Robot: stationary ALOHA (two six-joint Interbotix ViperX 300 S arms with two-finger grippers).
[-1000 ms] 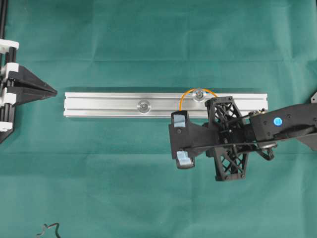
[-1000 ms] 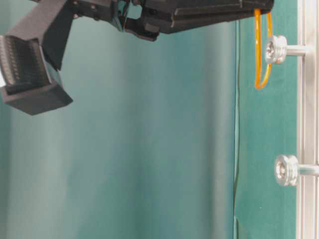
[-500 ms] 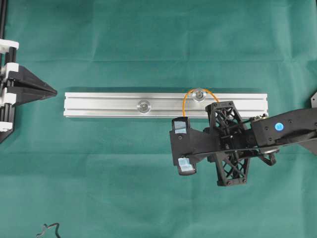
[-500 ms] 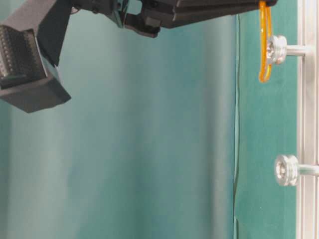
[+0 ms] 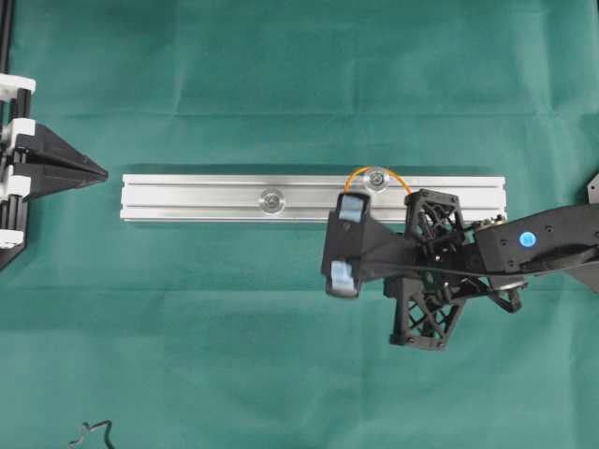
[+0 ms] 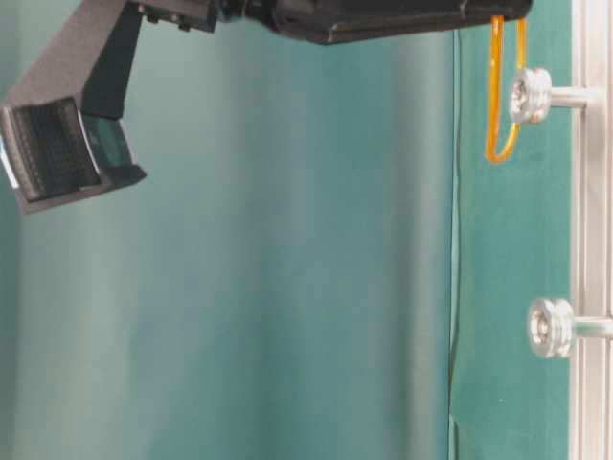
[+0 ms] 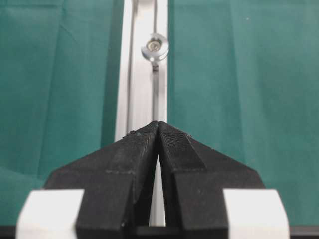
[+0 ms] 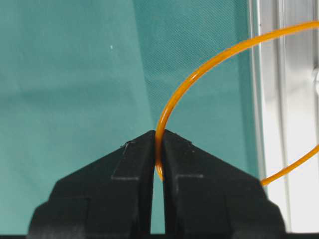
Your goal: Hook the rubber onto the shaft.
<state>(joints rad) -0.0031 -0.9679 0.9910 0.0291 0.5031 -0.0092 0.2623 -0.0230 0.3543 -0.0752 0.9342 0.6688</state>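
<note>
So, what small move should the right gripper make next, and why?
Probably lower the band. The right gripper pinches the rubber band, whose loop lies around the shaft's head in the overhead view, yet hangs in front of it at table level.

One rail, two pegs, one band, two grippers.

A single silver rail (image 5: 314, 197) lies on the green tabletop (image 5: 281, 355). Two metal pegs stand on it: one (image 5: 272, 199) toward the middle, the other (image 5: 378, 179) further to the right in the overhead view; the table-level view shows the same two (image 6: 529, 95) (image 6: 549, 328). There is one orange rubber band (image 5: 360, 174), a single loop. Two grippers are counted: the left gripper (image 5: 101, 174) and the right gripper (image 8: 159, 144), each with two black fingers (image 7: 137, 149). One small dark wiry object (image 5: 92, 433) sits at the lower left edge; what it is cannot be told.
</note>
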